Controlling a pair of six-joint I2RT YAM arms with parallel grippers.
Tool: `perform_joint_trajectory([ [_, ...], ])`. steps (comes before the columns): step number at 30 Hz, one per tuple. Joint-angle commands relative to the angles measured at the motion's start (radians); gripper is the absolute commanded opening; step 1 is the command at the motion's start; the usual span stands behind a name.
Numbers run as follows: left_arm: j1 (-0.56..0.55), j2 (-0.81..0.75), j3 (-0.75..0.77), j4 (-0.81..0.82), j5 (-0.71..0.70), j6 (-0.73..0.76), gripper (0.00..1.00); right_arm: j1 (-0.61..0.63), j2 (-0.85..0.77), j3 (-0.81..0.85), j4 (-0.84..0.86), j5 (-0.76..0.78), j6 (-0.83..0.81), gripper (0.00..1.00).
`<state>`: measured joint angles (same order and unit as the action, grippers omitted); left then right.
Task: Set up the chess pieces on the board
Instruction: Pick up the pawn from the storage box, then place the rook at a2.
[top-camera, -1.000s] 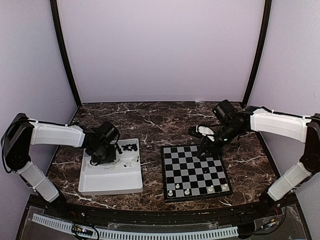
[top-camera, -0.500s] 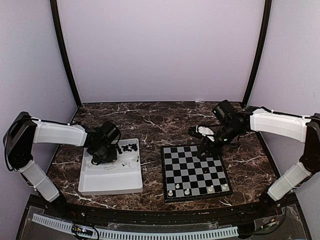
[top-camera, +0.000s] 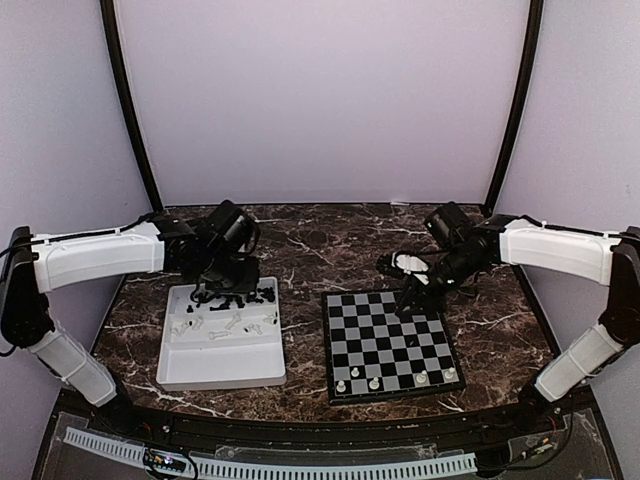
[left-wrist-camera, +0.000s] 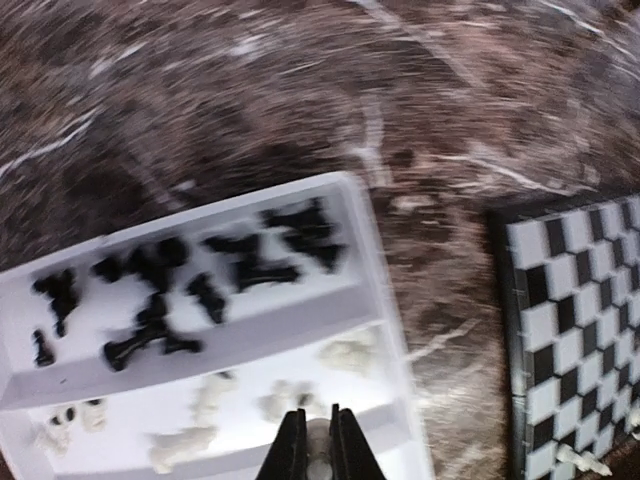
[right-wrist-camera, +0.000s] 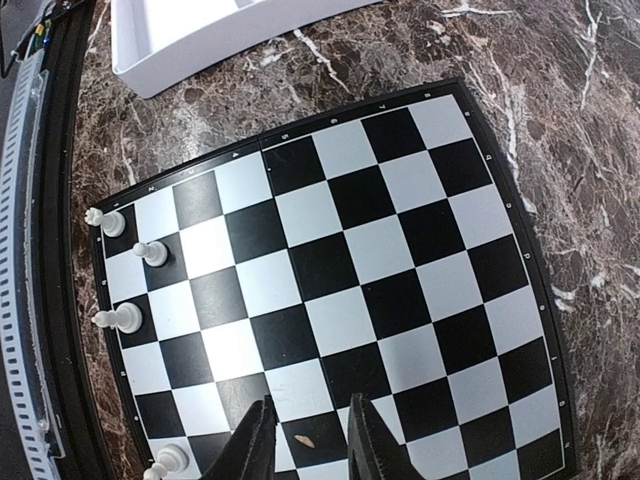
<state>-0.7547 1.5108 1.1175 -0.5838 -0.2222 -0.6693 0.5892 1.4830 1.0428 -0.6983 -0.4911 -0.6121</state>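
Left wrist view: the left end effector (left-wrist-camera: 317, 425) pinches a white piece (left-wrist-camera: 318, 462), left of the board (left-wrist-camera: 570, 300); so shallow a hold could slip in transit, while the right end effector (right-wrist-camera: 310, 405) hovers spread over the board.

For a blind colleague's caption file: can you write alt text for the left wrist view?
The left gripper, shut on what looks like a white piece, hangs above a white tray with black pieces in its far compartment and loose white pieces in the near one. The checkered board lies to the right on a dark marble table.
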Motion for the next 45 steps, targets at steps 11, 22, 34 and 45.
perform_joint_trajectory([
  [11, -0.340, 0.372, 0.366, 0.030, 0.315, 0.432, 0.02, -0.188, -0.091, -0.069, 0.125, 0.076, 0.070, 0.28],
  [22, -0.384, 0.444, 0.353, 0.040, 0.422, 0.425, 0.02, -0.201, -0.083, -0.072, 0.126, 0.070, 0.062, 0.28],
  [34, -0.409, 0.487, 0.356, 0.015, 0.406, 0.425, 0.02, -0.201, -0.074, -0.074, 0.124, 0.067, 0.057, 0.29],
  [45, -0.411, 0.498, 0.349, 0.012, 0.406, 0.422, 0.08, -0.201, -0.069, -0.076, 0.122, 0.065, 0.055, 0.29],
])
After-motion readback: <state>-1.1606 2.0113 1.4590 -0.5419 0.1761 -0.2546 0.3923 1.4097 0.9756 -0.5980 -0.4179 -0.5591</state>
